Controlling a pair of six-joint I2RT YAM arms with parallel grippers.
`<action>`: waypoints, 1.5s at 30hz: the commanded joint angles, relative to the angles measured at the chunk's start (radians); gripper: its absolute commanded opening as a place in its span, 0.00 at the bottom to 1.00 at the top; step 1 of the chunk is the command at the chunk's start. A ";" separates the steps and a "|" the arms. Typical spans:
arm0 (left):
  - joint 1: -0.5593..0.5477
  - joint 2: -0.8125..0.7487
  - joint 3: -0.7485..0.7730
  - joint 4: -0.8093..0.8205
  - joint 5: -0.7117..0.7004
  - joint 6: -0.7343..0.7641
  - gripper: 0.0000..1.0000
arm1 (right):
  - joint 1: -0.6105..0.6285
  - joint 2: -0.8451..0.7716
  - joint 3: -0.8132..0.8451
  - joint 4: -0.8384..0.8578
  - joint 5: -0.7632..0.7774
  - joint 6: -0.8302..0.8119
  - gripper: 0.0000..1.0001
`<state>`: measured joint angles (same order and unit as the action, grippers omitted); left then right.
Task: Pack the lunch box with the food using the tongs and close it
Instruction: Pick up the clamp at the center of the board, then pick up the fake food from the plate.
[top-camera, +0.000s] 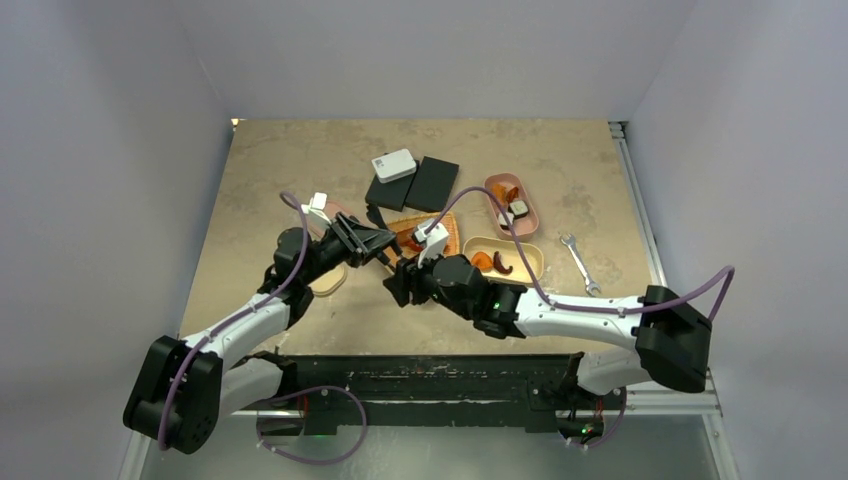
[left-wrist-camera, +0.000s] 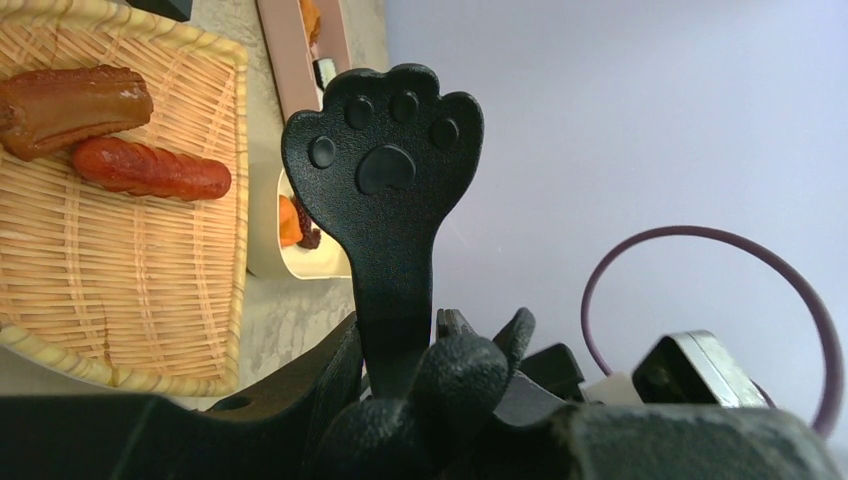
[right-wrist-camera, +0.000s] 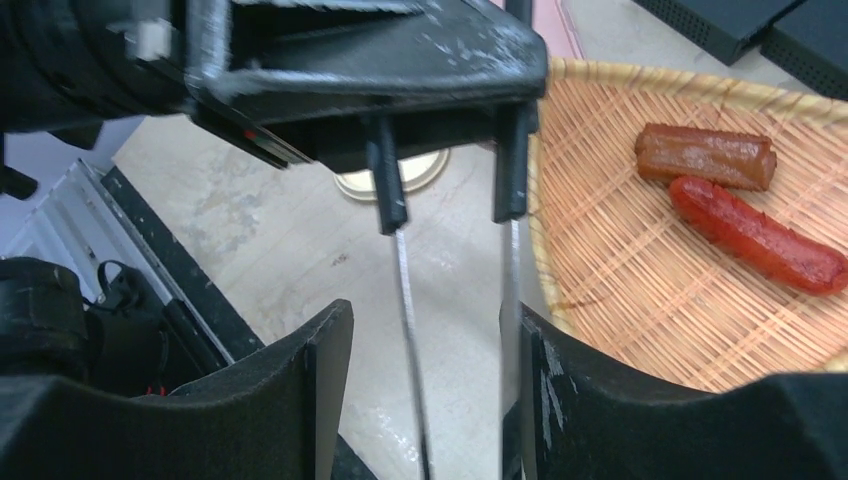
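The tongs (top-camera: 385, 256) hang in the air between my two grippers. My left gripper (top-camera: 362, 243) is shut on their black paw-shaped ends (left-wrist-camera: 385, 170). In the right wrist view the two thin silver arms (right-wrist-camera: 405, 290) run down between the fingers of my right gripper (right-wrist-camera: 430, 315), which stands open around them; one arm lies against the right finger, the other is apart from the left finger. A red sausage (right-wrist-camera: 755, 235) and a brown piece (right-wrist-camera: 705, 155) lie on the wicker tray (top-camera: 447, 228). The cream lunch box (top-camera: 530, 262) holds orange and dark food (top-camera: 490, 262).
A pink oval box (top-camera: 530, 212) with food pieces stands behind the cream one. A silver wrench (top-camera: 580, 265) lies at the right. Two black boxes (top-camera: 430, 182) and a white device (top-camera: 394, 165) sit at the back. A cream lid (top-camera: 330, 282) lies under the left arm.
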<state>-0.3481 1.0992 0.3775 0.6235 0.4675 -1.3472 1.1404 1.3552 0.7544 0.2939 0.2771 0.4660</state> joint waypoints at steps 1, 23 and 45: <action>0.004 -0.016 -0.002 0.020 -0.028 -0.012 0.00 | 0.034 0.024 0.083 -0.010 0.148 -0.031 0.58; 0.004 -0.016 0.186 -0.414 -0.103 0.361 0.69 | 0.050 0.058 0.141 -0.204 0.140 0.077 0.23; 0.052 -0.013 0.516 -0.879 -0.302 0.852 0.80 | -0.140 -0.059 0.157 -0.604 -0.094 0.066 0.22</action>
<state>-0.3141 1.0637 0.7574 -0.1654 0.2455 -0.6792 1.0462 1.3300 0.8688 -0.1810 0.2680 0.5636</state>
